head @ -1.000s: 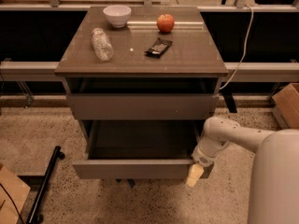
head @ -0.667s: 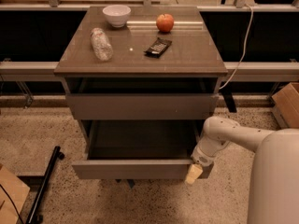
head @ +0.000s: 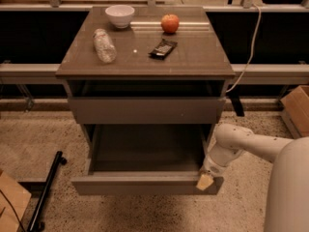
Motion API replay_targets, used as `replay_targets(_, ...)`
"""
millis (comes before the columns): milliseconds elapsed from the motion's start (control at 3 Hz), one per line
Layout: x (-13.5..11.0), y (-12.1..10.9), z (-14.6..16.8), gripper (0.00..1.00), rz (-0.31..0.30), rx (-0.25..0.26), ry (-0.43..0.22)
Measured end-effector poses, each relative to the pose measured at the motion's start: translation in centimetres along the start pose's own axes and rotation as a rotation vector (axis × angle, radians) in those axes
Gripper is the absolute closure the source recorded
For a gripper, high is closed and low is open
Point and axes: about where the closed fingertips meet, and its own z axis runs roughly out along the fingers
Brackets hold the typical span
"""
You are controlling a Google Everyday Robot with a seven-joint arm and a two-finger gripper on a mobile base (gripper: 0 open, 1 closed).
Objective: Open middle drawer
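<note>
- The robot's white body (head: 289, 187) fills the lower right corner.
- Its arm (head: 251, 143) reaches left from the body, bends at a rounded elbow, then angles down and left towards the cabinet.
- The claw (head: 205, 181) points down at the right end of the middle drawer's front, its tan tip against the panel's top edge. I cannot tell whether it is released or clenched.
- The middle drawer (head: 140, 183) is pulled well out of the cabinet, with its flat front nearest the camera and its dark inside showing bare.
- Above it, the upper drawer (head: 145, 110) sits nearly in, with a dark gap between its front and the counter.
- A black pole (head: 46, 192) lies on the floor to the left, and a cardboard box (head: 297, 110) stands to the right.
- On the counter (head: 193, 57), a clear bottle (head: 104, 45) lies on its side at the left, and a dark packet (head: 162, 48) lies near the middle.
- Farther back stand a red apple (head: 170, 23) and a white bowl (head: 119, 15).
</note>
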Motion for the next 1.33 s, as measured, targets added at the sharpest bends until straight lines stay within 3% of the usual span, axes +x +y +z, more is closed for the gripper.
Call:
replay_targets(333, 0.0, 0.0, 0.0, 0.68, 0.000, 0.000, 0.000)
replay_targets(667, 1.7, 1.5, -0.5, 0.37, 0.027, 0.000, -0.003)
replay_targets(1000, 1.6, 1.6, -0.5, 0.13, 0.027, 0.000, -0.003)
replay_targets(1333, 1.5, 1.7, -0.4, 0.00, 0.027, 0.000, -0.003)
